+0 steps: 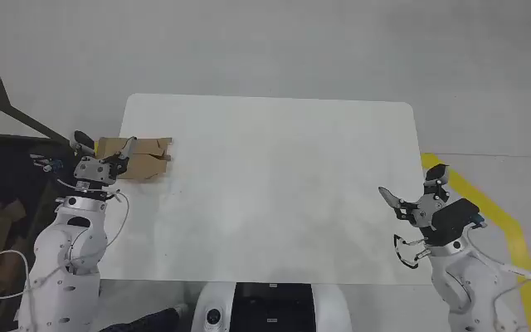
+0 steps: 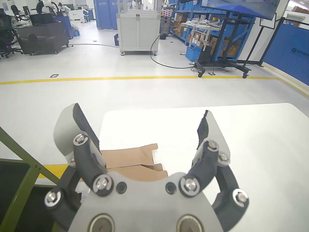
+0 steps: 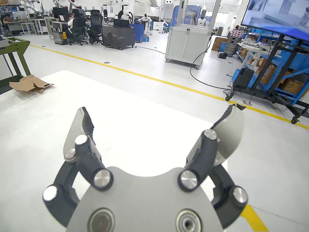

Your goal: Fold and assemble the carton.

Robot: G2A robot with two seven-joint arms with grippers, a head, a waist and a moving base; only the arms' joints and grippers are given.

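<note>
While 1 carton (image 1: 151,158) lies on table (image 1: 290,191), L gripper (image 2: 142,124) apart over it, R gripper (image 3: 159,118) apart.

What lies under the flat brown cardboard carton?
The white table supports the flat brown cardboard carton. The open left gripper covers its outer end, so what lies beneath there is hidden.

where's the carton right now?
Top view: the flat carton lies at the table's left edge near the far corner, just below the open left gripper, across the table from the right gripper.
</note>
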